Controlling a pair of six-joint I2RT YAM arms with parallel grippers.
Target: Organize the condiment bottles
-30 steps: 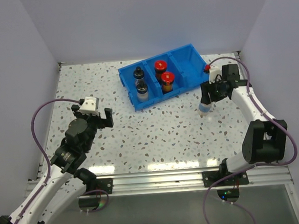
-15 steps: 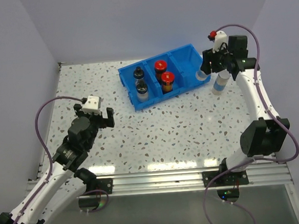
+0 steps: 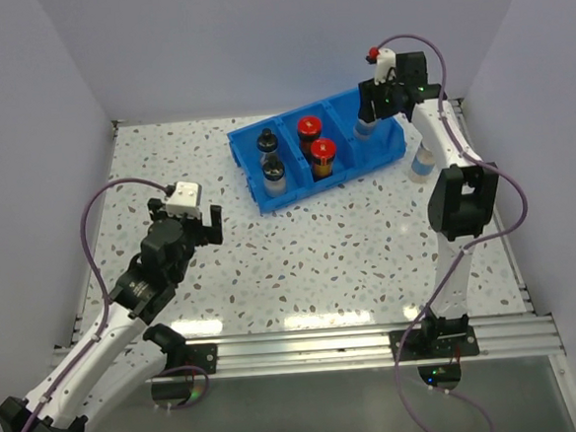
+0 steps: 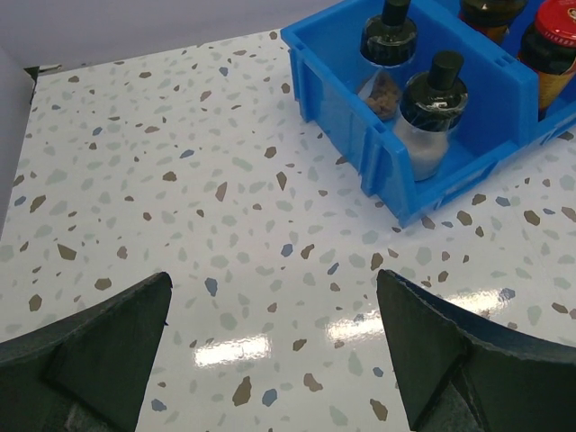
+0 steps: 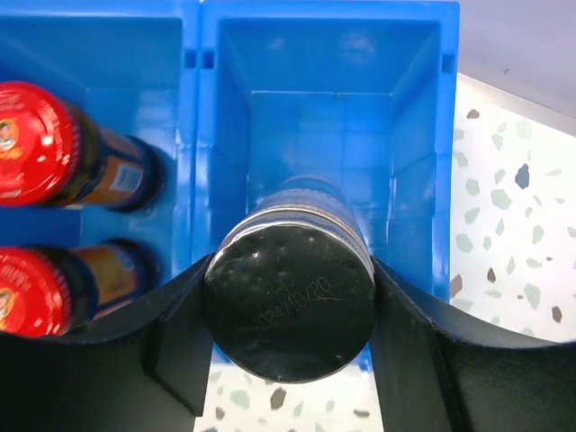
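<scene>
Now the right gripper (image 3: 367, 112) is pinching a silver-capped jar (image 5: 288, 301) between its fingers, holding it cap-up right over the end compartment of the blue bin (image 3: 301, 190). Next door stand the two red-capped jars (image 3: 323, 154), then the two black-capped jars (image 3: 274, 169), while the other silver-capped jar (image 3: 422, 163) stands on the speckled table (image 3: 320, 243) near the bin's right end. Over on the near side, the left gripper (image 4: 270, 351) hangs with its fingers spread wide above bare tabletop, apart from the bin.
</scene>
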